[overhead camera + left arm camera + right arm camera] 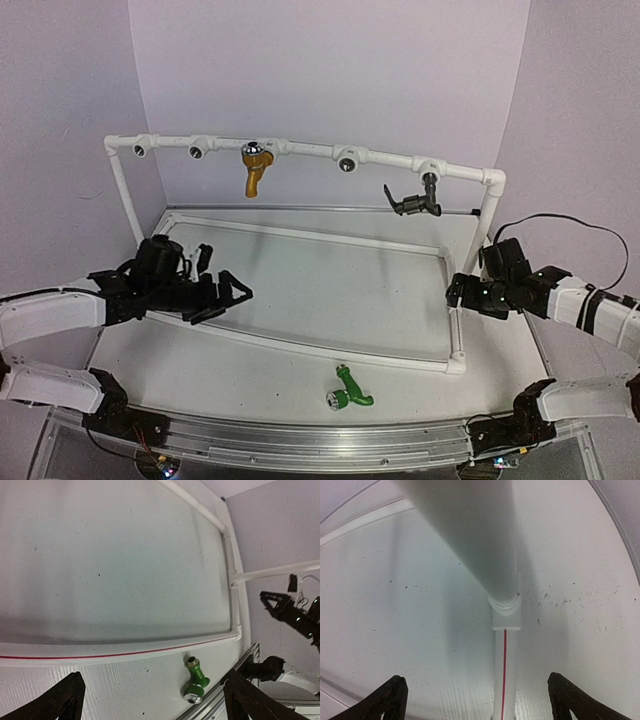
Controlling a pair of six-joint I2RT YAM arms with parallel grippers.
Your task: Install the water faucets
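Note:
Three water faucets show in the top view. The mustard-yellow faucet [255, 170] hangs from the white pipe frame's top bar [300, 149]. A dark faucet [414, 203] hangs from the same bar further right. The green faucet [349, 391] [196, 679] lies on its side on the table near the front edge, apart from both grippers. My left gripper [222, 285] [153, 680] is open and empty above the frame's near-left rail. My right gripper [456, 293] [477, 682] is open and empty, straddling the frame's right base pipe [504, 675] without touching it.
A round silver-centred socket sits on the top bar between the yellow and dark faucets, two more at its left end [140, 150]. The frame's base rails [300, 350] ring the table's middle. A metal rail [300, 440] runs along the front edge. Purple walls close in the back and sides.

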